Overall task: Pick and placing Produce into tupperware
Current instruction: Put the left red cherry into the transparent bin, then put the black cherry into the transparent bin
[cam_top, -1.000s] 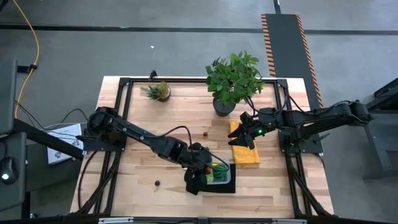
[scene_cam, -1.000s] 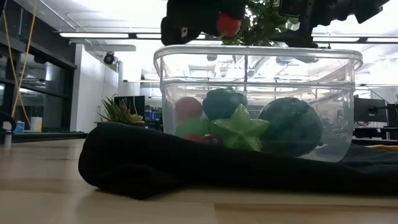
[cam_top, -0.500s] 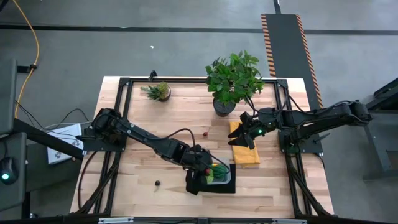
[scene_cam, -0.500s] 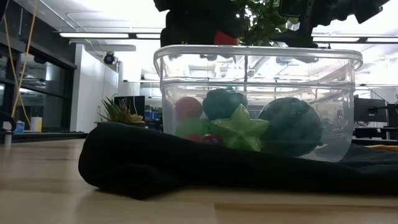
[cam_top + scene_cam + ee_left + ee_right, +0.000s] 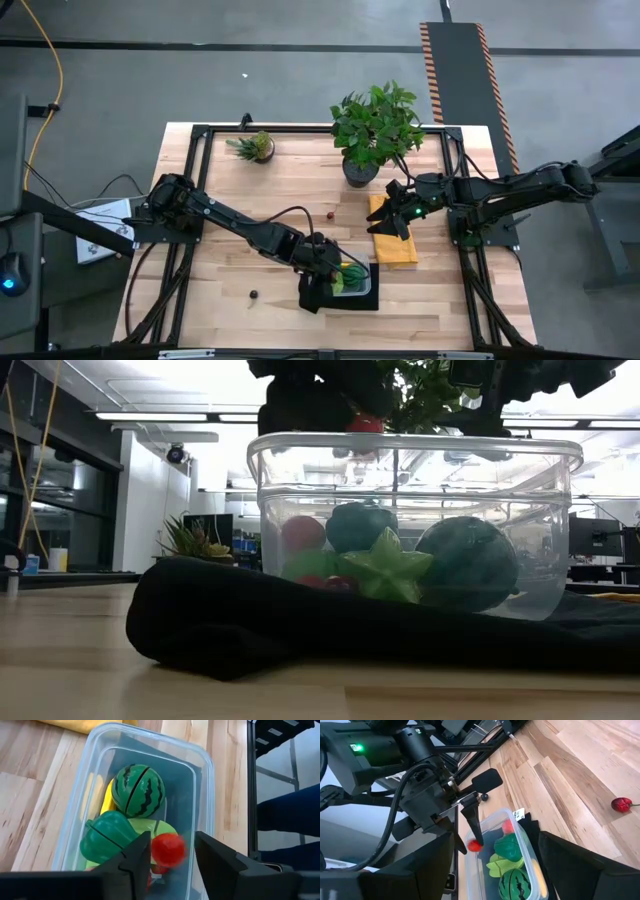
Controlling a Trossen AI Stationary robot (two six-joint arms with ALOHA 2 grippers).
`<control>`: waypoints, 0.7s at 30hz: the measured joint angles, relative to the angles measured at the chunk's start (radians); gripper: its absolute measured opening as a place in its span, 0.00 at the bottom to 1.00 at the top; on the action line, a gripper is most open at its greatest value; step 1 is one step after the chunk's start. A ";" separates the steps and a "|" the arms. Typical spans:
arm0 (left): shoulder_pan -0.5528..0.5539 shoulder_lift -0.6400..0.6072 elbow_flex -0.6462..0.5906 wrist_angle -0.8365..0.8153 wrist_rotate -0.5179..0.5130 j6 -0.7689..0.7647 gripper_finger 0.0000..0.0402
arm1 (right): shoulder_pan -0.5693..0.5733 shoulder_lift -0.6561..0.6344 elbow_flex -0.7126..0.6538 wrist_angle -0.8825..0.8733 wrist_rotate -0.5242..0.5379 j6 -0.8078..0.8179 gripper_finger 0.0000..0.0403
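Left gripper point(image 5: 170, 851) hangs over the clear tupperware point(image 5: 202, 780) on the black mat point(image 5: 318, 297), jaws spread w/ a round red tomato point(image 5: 168, 850) loose between them. Tub's long axis runs away from the gripper; inside: striped watermelon point(image 5: 137, 789), green pepper point(image 5: 104, 840). Right gripper point(image 5: 397, 217) over yellow cloth point(image 5: 396, 249), jaws spread.

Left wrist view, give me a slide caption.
Left gripper open above the tupperware, a red ball between its fingers, watermelon and green pepper inside.
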 joint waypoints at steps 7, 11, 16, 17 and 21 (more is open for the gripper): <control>0.000 -0.001 0.000 0.010 0.000 0.000 0.40 | 0.000 0.000 0.000 0.000 0.000 0.000 0.70; 0.000 -0.001 0.000 0.009 0.005 -0.004 0.37 | 0.000 0.000 0.000 0.000 0.000 0.000 0.70; 0.000 -0.024 0.007 -0.019 0.047 -0.035 0.29 | 0.000 0.000 0.000 0.000 0.001 -0.008 0.70; 0.000 -0.031 0.018 -0.055 0.049 -0.038 0.27 | 0.000 0.000 0.000 0.000 0.002 -0.011 0.70; 0.000 -0.035 0.100 -0.263 0.036 -0.048 0.17 | 0.000 0.000 0.003 -0.003 0.025 -0.011 0.70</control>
